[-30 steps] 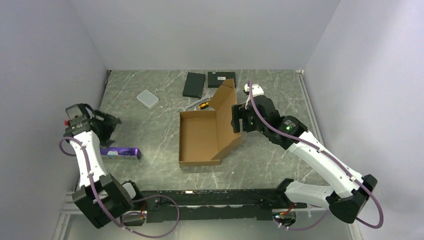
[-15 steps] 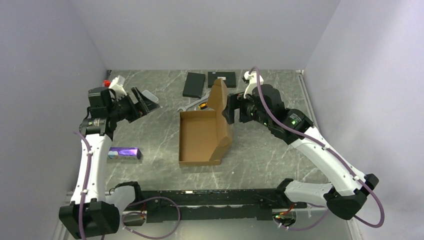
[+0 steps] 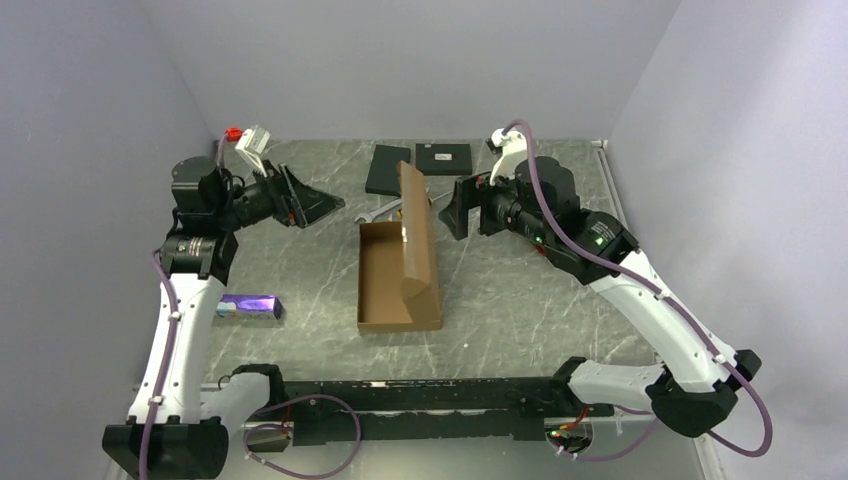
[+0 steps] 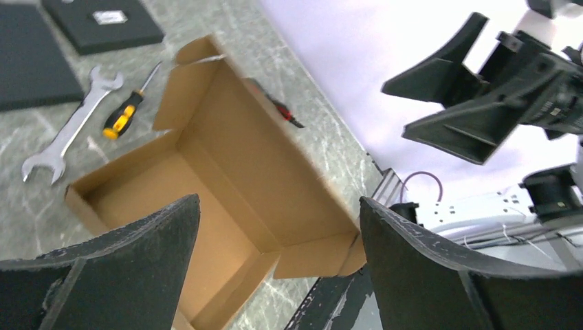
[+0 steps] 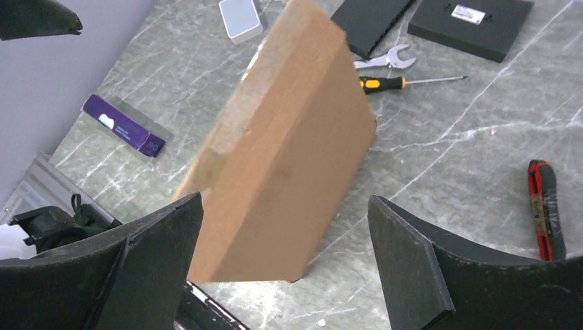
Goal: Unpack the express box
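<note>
The express box (image 3: 385, 290), plain brown cardboard, lies in the middle of the table. Its tray is empty, and its hinged lid (image 3: 415, 235) stands nearly upright over the tray's right side. In the left wrist view the express box (image 4: 227, 179) shows its bare inside; the right wrist view shows the lid's outer face (image 5: 289, 151). My left gripper (image 3: 315, 208) hangs open in the air left of the box, touching nothing. My right gripper (image 3: 460, 207) is open just right of the lid and holds nothing.
Two flat black boxes (image 3: 388, 170) (image 3: 443, 158) lie behind the express box. A wrench (image 4: 69, 141) and a yellow-handled screwdriver (image 4: 127, 113) lie near them. A purple carton (image 3: 248, 305) lies at the left, a small white case (image 5: 240, 17) beyond it. A red-black tool (image 5: 543, 206) lies on the right.
The lid swung from leaning open on the right to nearly upright. My left arm rose from beside the purple carton toward the box. My right gripper moved up and left, opening wider.
</note>
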Available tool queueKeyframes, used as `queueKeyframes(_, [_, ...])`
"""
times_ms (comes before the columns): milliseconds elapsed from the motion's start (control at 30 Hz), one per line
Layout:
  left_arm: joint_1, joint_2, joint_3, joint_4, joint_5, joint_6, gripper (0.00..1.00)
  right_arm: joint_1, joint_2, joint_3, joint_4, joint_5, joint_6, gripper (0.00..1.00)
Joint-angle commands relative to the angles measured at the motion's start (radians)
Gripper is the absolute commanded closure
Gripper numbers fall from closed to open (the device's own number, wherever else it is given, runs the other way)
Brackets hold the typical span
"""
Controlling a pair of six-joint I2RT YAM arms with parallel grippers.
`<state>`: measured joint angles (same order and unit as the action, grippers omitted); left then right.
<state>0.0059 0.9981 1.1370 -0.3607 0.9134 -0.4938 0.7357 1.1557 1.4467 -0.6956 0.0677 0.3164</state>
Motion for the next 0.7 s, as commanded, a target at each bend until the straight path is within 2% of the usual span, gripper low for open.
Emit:
queueKeyframes(0, [-0.031,-0.023,0.074,0.157,0.134,-0.042,0.09,0.001,-0.061,0.059,0.038,0.011,-0.044,0.06])
queueKeyframes(133, [-0.044,-0.033,0.145,0.200,0.162,-0.067,0.06,0.001,-0.144,0.033,0.078,0.079,-0.073,0.01])
queueKeyframes(367, [-0.049,-0.036,0.338,0.248,0.154,-0.075,0.00,0.001,-0.318,0.030,0.155,0.186,-0.144,0.00])
queueKeyframes(533, [-0.049,-0.049,0.505,0.178,0.020,-0.002,0.00,0.001,-0.438,0.051,0.234,0.213,-0.201,0.00])
queueKeyframes(667, [-0.049,-0.084,0.591,0.123,-0.170,0.046,0.01,0.001,-0.508,0.081,0.287,0.244,-0.228,0.00])
